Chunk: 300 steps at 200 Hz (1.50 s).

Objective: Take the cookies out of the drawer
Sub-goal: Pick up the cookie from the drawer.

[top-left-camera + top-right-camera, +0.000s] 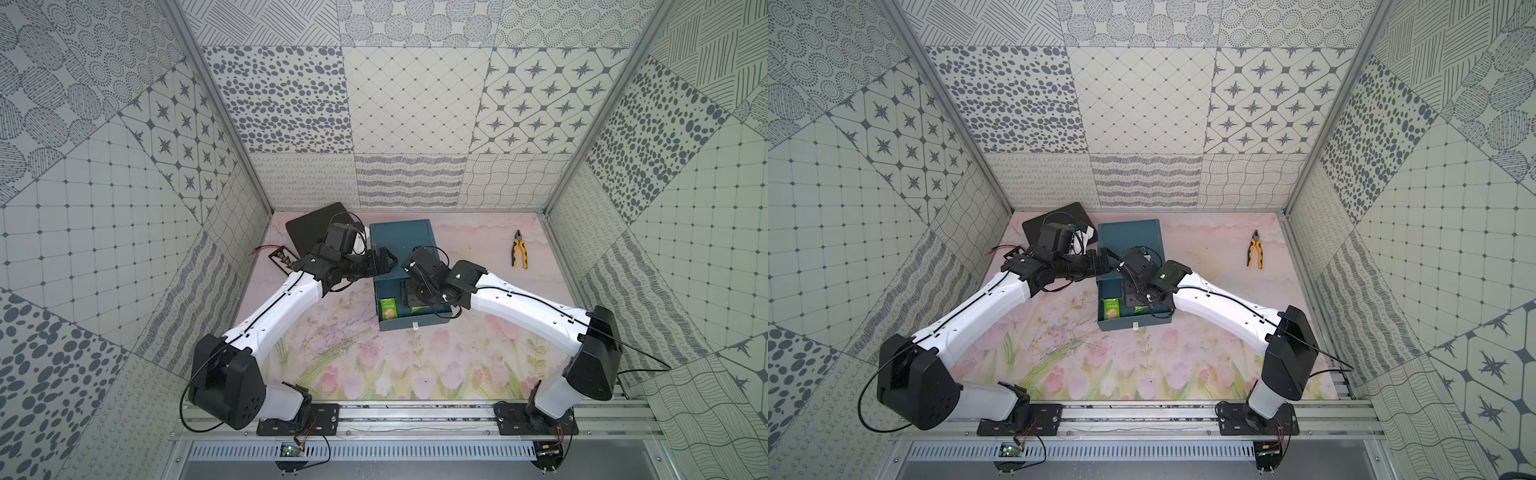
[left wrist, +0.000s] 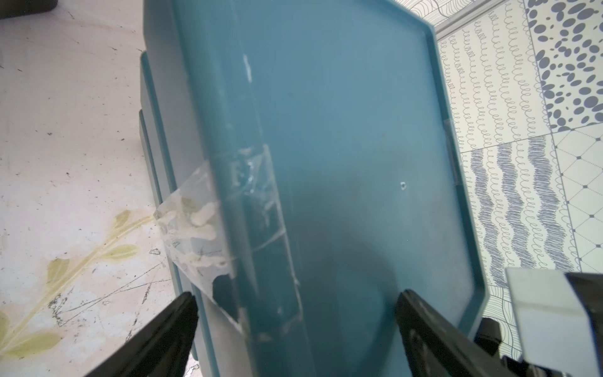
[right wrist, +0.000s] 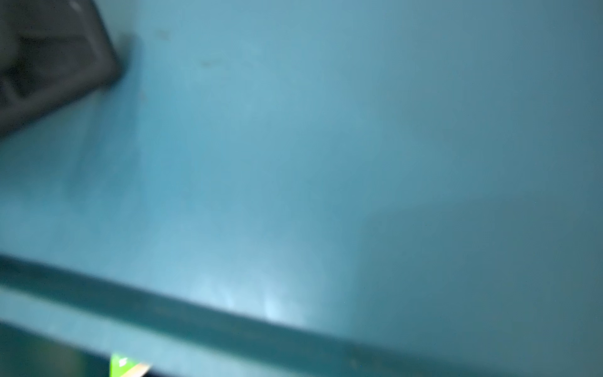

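The teal drawer (image 1: 415, 321) stands pulled out toward the front from its teal case (image 1: 401, 239). Of the cookies, one green packet printed with a round biscuit (image 1: 388, 309) lies in the drawer's front left corner, and another green one (image 1: 419, 308) lies half under my right arm. My right gripper (image 1: 415, 293) points down into the drawer, its fingers hidden under the wrist. The right wrist view is a blurred teal surface with a green packet corner (image 3: 127, 367). My left gripper (image 2: 297, 303) is open, astride the case's left top edge, also in a top view (image 1: 387, 259).
Yellow-handled pliers (image 1: 519, 249) lie at the back right of the floral mat. A black board (image 1: 309, 228) and a small black tray (image 1: 282, 257) sit at the back left behind my left arm. Clear tape (image 2: 192, 225) hangs off the case's side.
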### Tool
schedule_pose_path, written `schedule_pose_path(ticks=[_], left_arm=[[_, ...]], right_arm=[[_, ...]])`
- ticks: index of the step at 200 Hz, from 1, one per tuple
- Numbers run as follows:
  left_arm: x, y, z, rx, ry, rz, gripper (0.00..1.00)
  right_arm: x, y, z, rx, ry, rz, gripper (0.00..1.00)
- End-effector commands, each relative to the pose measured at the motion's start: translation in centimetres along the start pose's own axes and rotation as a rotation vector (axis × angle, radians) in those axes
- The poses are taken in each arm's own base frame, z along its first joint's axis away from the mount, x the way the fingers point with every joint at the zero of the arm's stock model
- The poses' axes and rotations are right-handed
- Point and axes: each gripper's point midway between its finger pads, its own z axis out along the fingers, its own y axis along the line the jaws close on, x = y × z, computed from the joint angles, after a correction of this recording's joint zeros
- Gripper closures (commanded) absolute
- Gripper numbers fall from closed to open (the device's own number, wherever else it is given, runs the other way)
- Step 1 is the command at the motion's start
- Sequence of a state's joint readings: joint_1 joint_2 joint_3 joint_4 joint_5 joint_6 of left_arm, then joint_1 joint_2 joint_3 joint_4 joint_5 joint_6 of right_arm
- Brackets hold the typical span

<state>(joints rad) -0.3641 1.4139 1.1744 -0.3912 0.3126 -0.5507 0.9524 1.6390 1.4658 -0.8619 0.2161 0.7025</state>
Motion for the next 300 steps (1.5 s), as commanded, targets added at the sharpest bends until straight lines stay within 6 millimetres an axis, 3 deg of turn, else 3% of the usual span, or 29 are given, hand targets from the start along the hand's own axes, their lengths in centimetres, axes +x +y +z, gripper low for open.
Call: schedule_pose_path(ticks=[1, 48, 91, 134, 228, 255, 283, 300], left_arm=[[-0.4, -0.6, -0.2, 0.029, -0.013, 0.007, 0.02], [-0.6, -0.7, -0.8, 0.020, -0.023, 0.019, 0.01], [-0.9, -1.0, -1.4, 0.023, -0.037, 0.021, 0.01], [-1.1, -1.5, -2.1, 0.032, -0.049, 0.017, 0.01], [-1.6, -1.5, -4.1, -0.004, -0.100, 0.034, 0.01], [-1.5, -1.4, -5.1, -0.031, -0.099, 0.036, 0.01], [-2.0, -3.1, -6.9, 0.006, -0.110, 0.064, 0.01], [-2.3, -4.8, -8.1, 0.051, -0.133, 0.083, 0.01]], right_arm=[[-0.8, 0.5, 0.5, 0.017, -0.031, -0.010, 0.30], [-0.7, 0.6, 0.7, 0.045, -0.049, -0.044, 0.49], [-1.1, 0.9, -0.6, 0.033, -0.083, -0.065, 0.74], [-1.3, 1.2, -2.3, -0.002, -0.116, -0.079, 0.88], [-1.6, 2.0, -7.3, -0.178, -0.187, -0.069, 0.93], [-2.5, 2.1, -9.6, -0.227, -0.241, -0.055, 0.92], [-4.2, 1.7, -12.1, -0.269, -0.307, -0.036, 0.93], [-5.2, 0.3, -13.1, -0.293, -0.321, -0.015, 0.93]])
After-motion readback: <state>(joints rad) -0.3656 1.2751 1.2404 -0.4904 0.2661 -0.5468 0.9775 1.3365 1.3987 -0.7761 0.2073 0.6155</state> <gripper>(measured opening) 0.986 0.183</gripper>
